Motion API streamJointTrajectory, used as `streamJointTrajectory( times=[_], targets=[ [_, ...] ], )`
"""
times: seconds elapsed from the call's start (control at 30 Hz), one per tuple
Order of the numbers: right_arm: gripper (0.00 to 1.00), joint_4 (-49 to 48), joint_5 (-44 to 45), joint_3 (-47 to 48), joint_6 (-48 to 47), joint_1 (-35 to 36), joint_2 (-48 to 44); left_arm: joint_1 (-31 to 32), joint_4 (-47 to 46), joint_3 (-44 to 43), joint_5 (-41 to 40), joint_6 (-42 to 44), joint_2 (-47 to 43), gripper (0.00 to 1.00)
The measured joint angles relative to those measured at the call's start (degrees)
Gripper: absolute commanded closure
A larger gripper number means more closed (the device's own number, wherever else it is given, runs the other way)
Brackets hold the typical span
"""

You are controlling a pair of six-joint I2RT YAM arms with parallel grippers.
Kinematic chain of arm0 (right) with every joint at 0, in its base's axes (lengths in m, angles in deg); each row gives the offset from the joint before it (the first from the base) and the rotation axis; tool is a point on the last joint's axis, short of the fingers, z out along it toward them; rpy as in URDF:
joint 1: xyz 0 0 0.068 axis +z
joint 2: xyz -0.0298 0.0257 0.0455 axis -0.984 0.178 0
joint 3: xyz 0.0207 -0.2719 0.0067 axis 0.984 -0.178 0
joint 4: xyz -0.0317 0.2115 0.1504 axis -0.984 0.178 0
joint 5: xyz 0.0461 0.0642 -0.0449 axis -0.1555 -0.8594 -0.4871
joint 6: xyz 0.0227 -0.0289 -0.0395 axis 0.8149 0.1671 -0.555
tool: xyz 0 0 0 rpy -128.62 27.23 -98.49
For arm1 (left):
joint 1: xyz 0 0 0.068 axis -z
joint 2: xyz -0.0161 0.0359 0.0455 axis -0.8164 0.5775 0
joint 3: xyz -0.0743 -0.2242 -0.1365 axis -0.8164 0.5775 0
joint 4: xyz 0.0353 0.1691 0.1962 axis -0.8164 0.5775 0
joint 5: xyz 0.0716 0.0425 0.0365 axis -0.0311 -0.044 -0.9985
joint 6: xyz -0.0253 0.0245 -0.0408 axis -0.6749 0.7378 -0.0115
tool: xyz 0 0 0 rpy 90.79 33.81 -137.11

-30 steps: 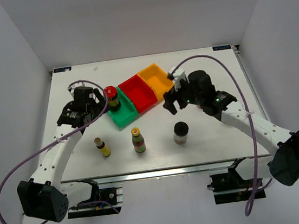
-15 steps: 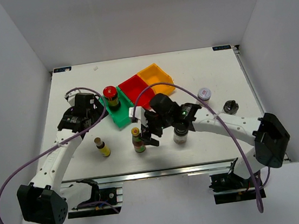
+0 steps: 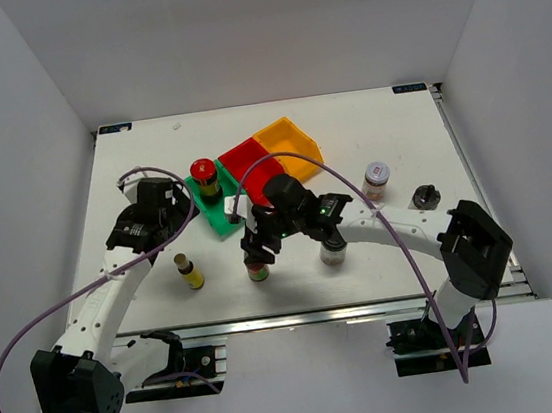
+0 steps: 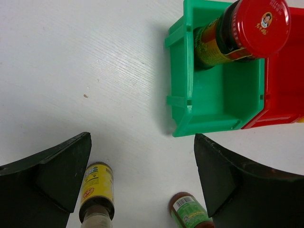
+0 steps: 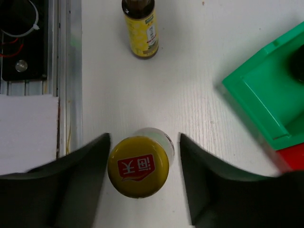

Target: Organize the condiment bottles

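1. Jaws of the right gripper [image 5: 145, 137] stand apart on either side of the yellow-capped dark sauce bottle [image 5: 138, 166]. One finger sits at the cap's edge and a sliver of table [image 3: 130, 164] shows between the cap and the other finger, so no clamp is visible.
2. Jaws of the left gripper [image 4: 142, 142] are spread wide with mostly bare table between them.
3. From its base at the near right, the right arm bends at the elbow and lies leftward across the front of the table, wrist pointing down over the bottle.
4. From its base at the near left, the left arm reaches forward, its wrist hanging near the green bin [image 4: 190, 90].
5. Both pairs of fingers are matte black wedges.
6. The sauce bottle stands upright at front centre. Its round yellow cap carries a red patch with white characters.
7. A slim yellow bottle [image 3: 189, 270] stands to its left, apart from it.
8. The red-capped dark jar [image 4: 256, 23] stands in the green bin's far end, its glossy cap bearing a small portrait sticker.
9. Green bin, red bin [image 3: 251, 169] and orange bin [image 3: 294, 144] are shiny moulded plastic, set side by side in a diagonal row.
10. One black-topped shaker [image 3: 334, 250] stands just beside the right forearm. The white-lidded jar [image 3: 376, 179] and the other shaker [image 3: 424, 195] stand further right.
11. The white tabletop shows a fine grain.
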Motion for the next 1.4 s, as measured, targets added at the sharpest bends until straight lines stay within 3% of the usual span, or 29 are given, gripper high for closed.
streamJointTrajectory(
  times=[0.2,0.4,0.57,0.8,1.17,1.4],
  targets=[
    [0.72,-3.91,0.42,-1.03,1.4,-0.02,0.04,0.0,-1.09,0.39,0.04,0.0,-0.31,0.02],
    [0.84,-4.42,0.04,-1.38,1.97,0.0,-0.09,0.0,-1.22,0.87,0.11,0.02,-0.31,0.02],
    [0.87,-3.06,3.02,-1.38,2.73,0.02,-1.11,0.0,-1.55,0.87,0.13,0.07,-0.31,0.02],
    [0.94,-2.03,13.66,0.52,3.98,-0.81,-2.1,0.0,-1.6,0.87,0.42,0.07,-0.31,0.02],
    [0.94,-4.98,16.31,16.76,11.08,-16.46,3.5,0.0,-2.43,1.79,-0.09,-0.11,-0.31,0.02],
    [0.94,-7.04,16.74,25.9,11.47,-17.25,13.92,0.02,-2.29,1.79,-1.62,-0.57,0.9,0.02]
  ],
)
